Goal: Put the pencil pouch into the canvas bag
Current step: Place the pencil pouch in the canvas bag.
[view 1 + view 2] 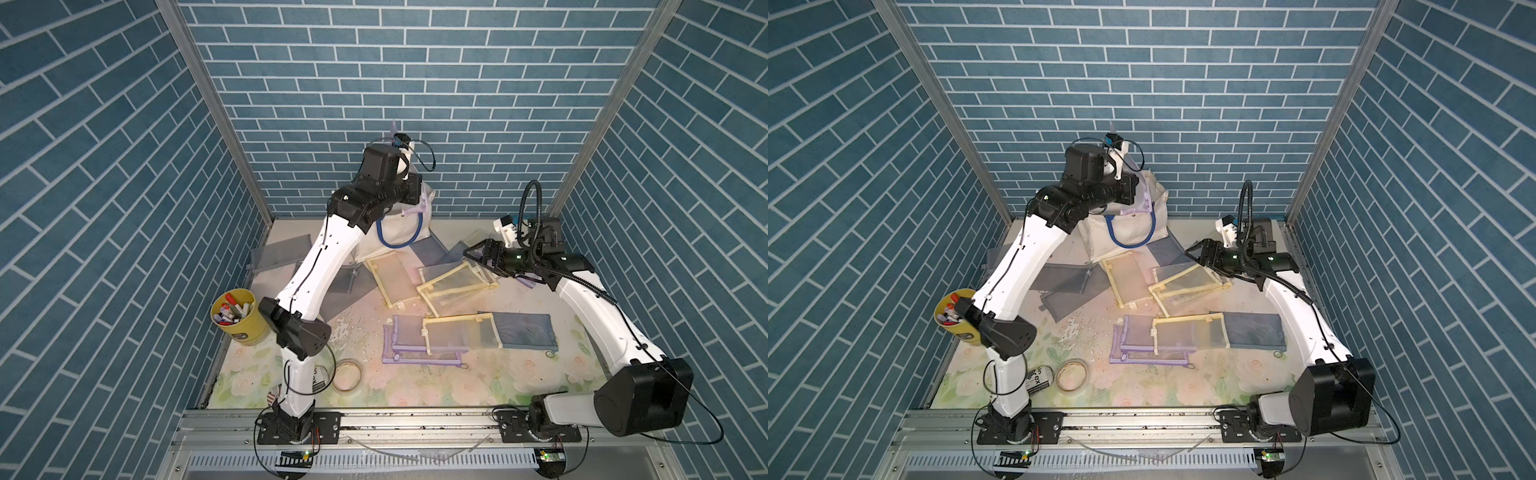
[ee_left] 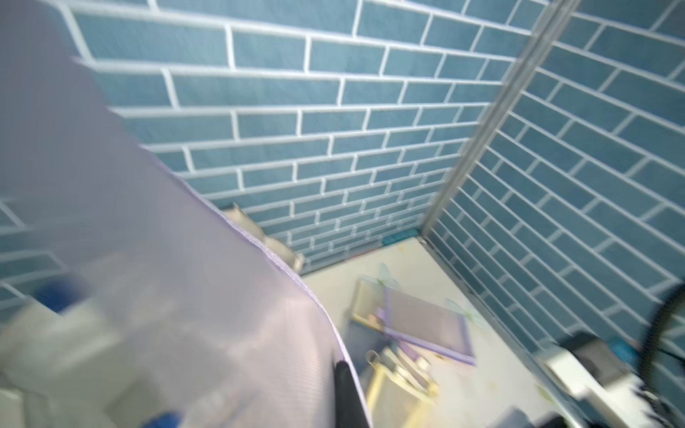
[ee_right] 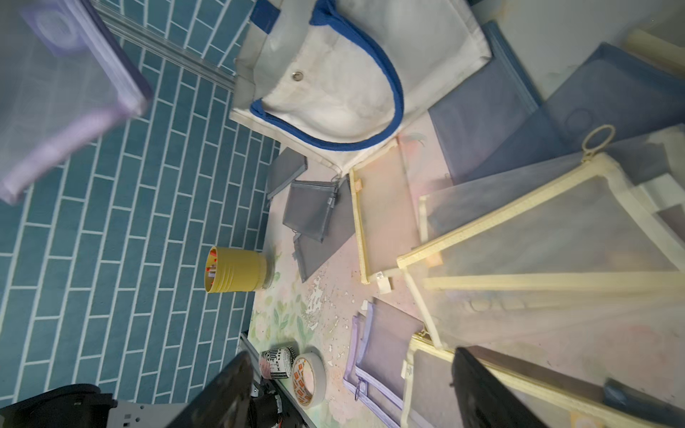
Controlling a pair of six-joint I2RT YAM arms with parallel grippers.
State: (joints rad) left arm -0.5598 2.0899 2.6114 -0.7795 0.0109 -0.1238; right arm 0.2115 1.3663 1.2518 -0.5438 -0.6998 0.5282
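Blue brick walls [image 1: 374,83] around a floral desk [image 1: 415,382], my left end effector [image 1: 417,203] clamped on the lilac pencil pouch [image 2: 148,241] just above the canvas bag [image 1: 399,230], my right end effector [image 1: 471,255] wide open, empty.

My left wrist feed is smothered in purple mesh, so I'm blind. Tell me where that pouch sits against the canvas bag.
Observer: The purple pouch hangs from the shut left gripper, up in the air by the top of the canvas bag. The right wrist view shows it apart from the bag, not inside.
Operator: Report the right gripper.
Observer: The right gripper is open and empty, over the yellow-trimmed pouches.
Operator: Describe the bag's handle.
Observer: A blue handle droops down the bag's front face.
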